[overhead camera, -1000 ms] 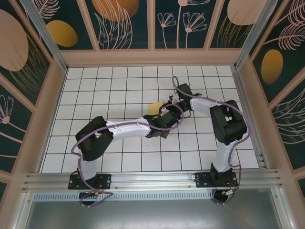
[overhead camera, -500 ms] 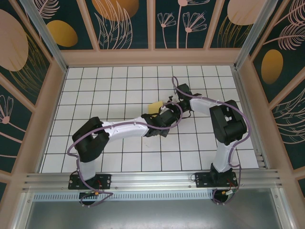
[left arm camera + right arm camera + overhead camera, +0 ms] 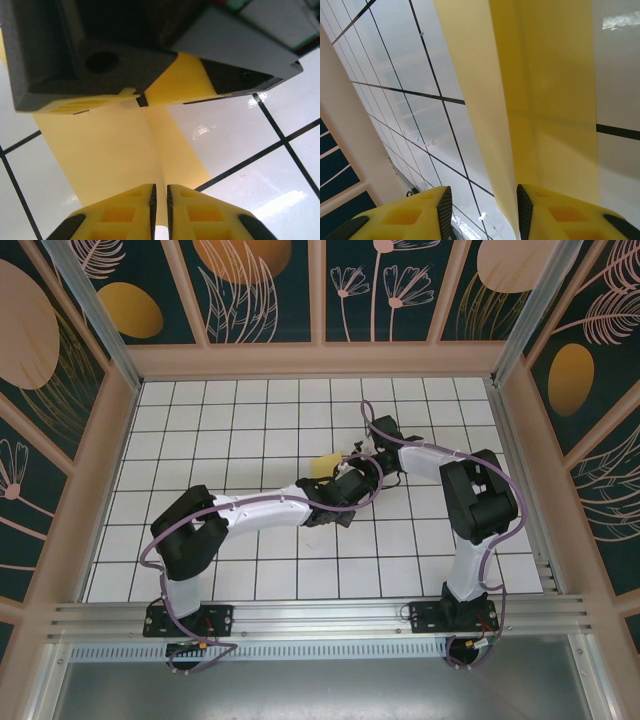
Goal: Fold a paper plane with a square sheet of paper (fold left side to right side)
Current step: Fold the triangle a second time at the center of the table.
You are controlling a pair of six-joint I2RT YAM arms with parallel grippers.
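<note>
Paper: your thin folded yellow paper (image 3: 324,465) lies on the white tiled table with black grid lines (image 3: 220,440), a little beyond the middle of the table, with both wrists meeting at its near right side.
Paper up close: from the left wrist you see it flat on the tiles (image 3: 115,155), with a centre crease running toward the camera. From the right wrist it is a long band of overlapping layers (image 3: 540,100).
Left gripper: the left gripper (image 3: 160,192) has its yellow fingers together, with only a hairline slit between them. The crease runs straight into that slit, so they look clamped on the raised fold, though the pinch itself is too close to the lens to be sure.
Right gripper: the right gripper (image 3: 481,200) has its fingers standing apart. The paper's long edge runs down into the gap, close against one finger. That finger sits over the paper and the other sits over bare tile. You can see nothing squeezed between them.
Arms: from overhead, your left arm stretches diagonally from its base toward the centre, and the right arm bends back in from the right side.
Crowding: from the left wrist, the right gripper's dark housing hangs close over the far end of the paper.
</note>
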